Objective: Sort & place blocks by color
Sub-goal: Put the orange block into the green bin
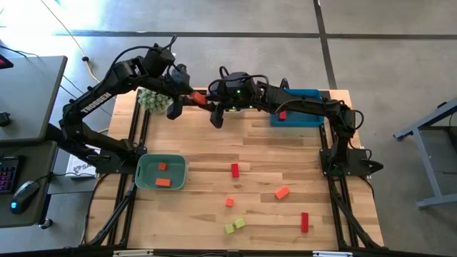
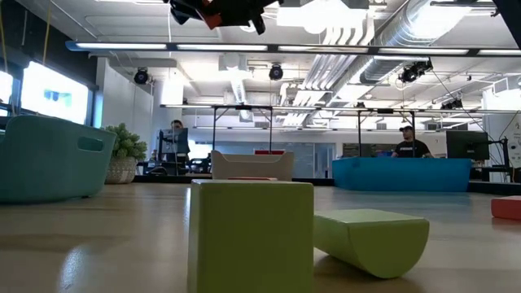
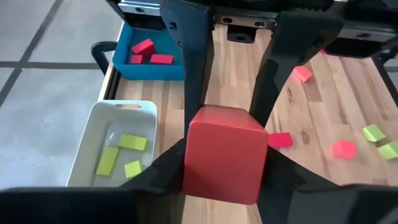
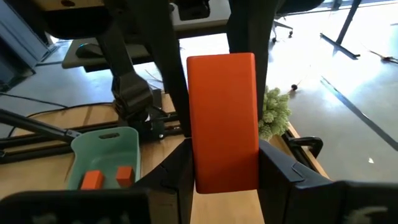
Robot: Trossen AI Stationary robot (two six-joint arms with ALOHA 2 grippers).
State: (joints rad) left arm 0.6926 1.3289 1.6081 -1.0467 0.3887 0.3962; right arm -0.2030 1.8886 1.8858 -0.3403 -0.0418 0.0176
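aloft, red block [image 3: 225,152] between both tools' fingers [image 3: 186,74]

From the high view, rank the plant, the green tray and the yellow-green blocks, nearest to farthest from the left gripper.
1. Plant, beside the left gripper, at the back.
2. Green tray, left edge.
3. Yellow-green blocks, front middle.

White lettering "TROSSEN" runs along the left arm [image 1: 96,100].
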